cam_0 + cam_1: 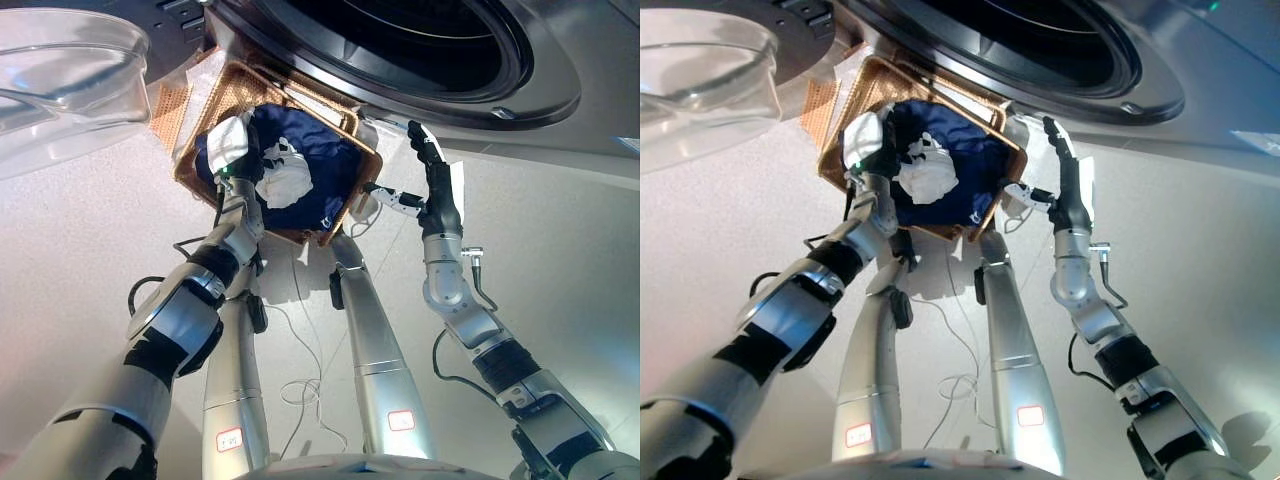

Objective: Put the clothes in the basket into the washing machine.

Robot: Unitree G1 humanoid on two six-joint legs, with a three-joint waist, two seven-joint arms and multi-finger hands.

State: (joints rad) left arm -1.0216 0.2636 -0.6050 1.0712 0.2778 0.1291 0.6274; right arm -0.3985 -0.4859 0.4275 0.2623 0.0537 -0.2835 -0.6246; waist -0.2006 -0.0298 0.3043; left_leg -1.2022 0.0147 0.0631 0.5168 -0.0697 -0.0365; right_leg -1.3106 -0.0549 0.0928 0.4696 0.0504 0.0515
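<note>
Left hand (238, 150) down in the basket (200, 120) among blue cloth (320, 160) and white cloth (285, 175), grip impossible to tell; right hand (428, 180) open beside it; best gathered fully before lifting toward the washing machine (420, 50).

navy and white cloth in a brown wicker basket (362, 150)

navy garment (320, 160), white garment (285, 178); dark-rimmed silver washing machine (540, 90); pale speckled floor (90, 240).
</note>
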